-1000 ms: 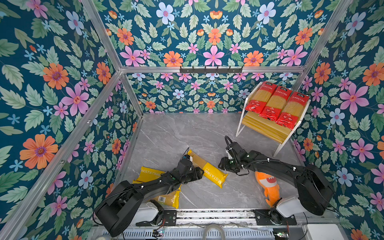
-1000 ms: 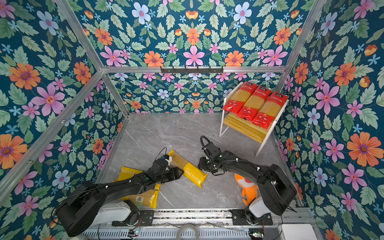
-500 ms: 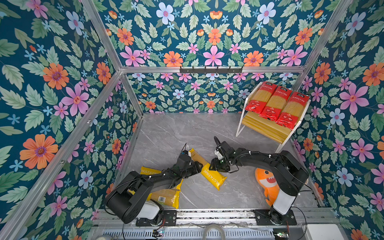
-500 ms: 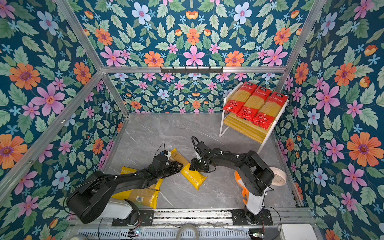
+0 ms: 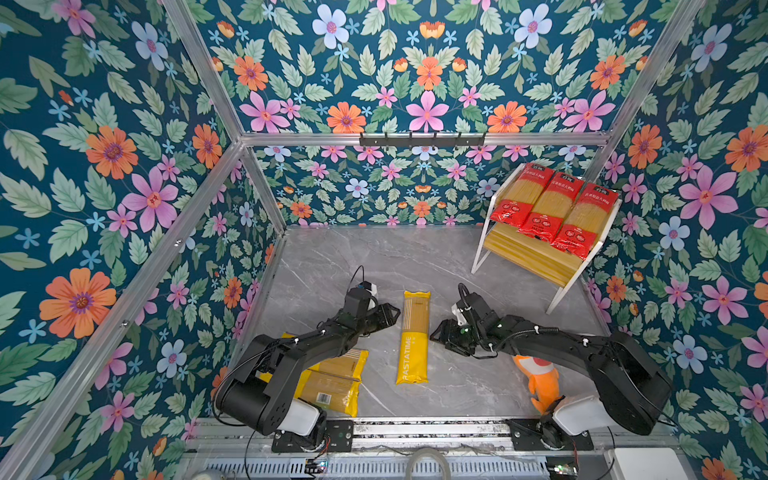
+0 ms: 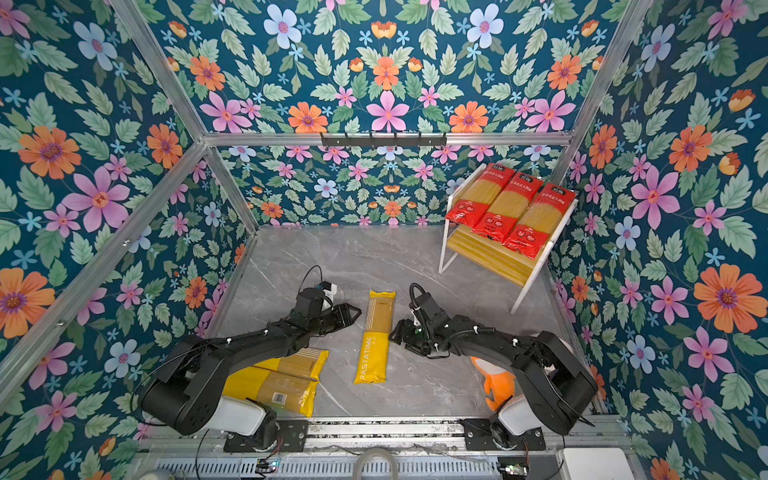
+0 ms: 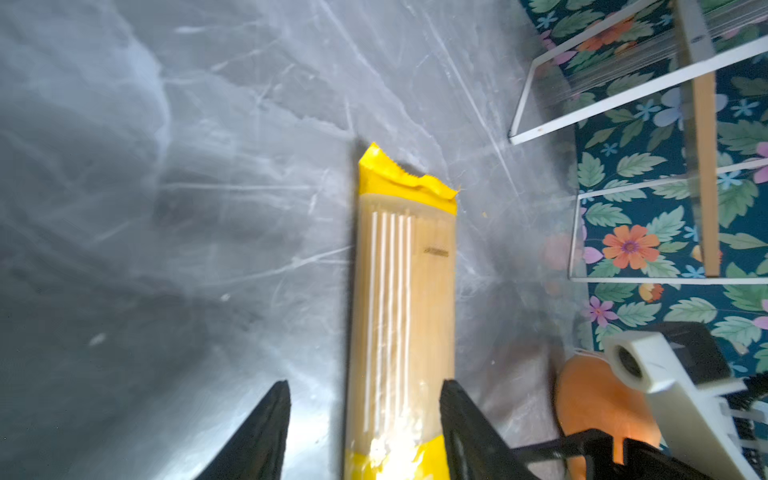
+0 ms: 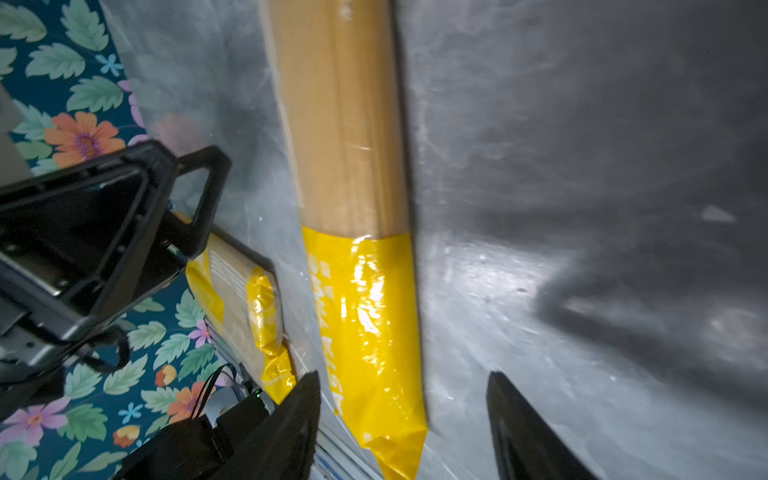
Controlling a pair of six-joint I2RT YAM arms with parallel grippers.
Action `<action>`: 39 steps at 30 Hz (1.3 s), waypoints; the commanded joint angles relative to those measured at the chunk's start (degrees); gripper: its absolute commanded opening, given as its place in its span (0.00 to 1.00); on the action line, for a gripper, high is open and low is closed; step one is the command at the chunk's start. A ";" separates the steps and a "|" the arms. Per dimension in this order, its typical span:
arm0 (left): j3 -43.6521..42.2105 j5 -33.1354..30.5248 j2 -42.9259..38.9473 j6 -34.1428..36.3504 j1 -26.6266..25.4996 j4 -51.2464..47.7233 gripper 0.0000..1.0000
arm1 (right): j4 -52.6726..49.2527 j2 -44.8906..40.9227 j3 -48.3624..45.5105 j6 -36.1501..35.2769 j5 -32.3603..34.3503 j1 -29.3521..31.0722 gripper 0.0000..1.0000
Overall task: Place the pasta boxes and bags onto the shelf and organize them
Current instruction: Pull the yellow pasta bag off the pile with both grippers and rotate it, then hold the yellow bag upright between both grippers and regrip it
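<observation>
One yellow "PASTATIME" pasta pack (image 5: 413, 336) (image 6: 376, 336) lies flat mid-table, its length running front to back. My left gripper (image 5: 392, 318) (image 7: 363, 386) stands open just left of it, with the pack (image 7: 401, 299) showing between its fingertips, unheld. My right gripper (image 5: 436, 332) (image 8: 403, 378) stands open just right of the pack (image 8: 353, 166), a small gap between them. Two more yellow packs (image 5: 336, 378) lie under my left arm. Three red packs (image 5: 552, 208) rest side by side on the shelf's (image 5: 532, 257) upper board.
An orange plush shark (image 5: 540, 374) lies at the front right, partly under my right arm. A black hook rail (image 5: 422, 139) hangs on the back wall. Flowered walls close in the left, back and right sides, and the shelf stands in the back right corner.
The yellow pack has turned from a diagonal to a straight front-to-back line. Both grippers, which were at it, now stand off to either side, and the right one has only turned a little.
</observation>
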 commanded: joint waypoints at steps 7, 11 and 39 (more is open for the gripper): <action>-6.42 5.69 -2.83 -4.21 -2.46 3.50 0.60 | 22.20 10.23 -1.42 11.14 1.40 1.28 0.62; -7.38 5.56 -1.31 -5.02 -3.97 5.69 0.56 | 24.63 16.33 1.03 12.01 1.35 3.36 0.60; -8.37 8.26 -0.52 -11.10 -4.48 16.15 0.06 | 28.91 13.38 -2.25 8.55 0.95 2.57 0.45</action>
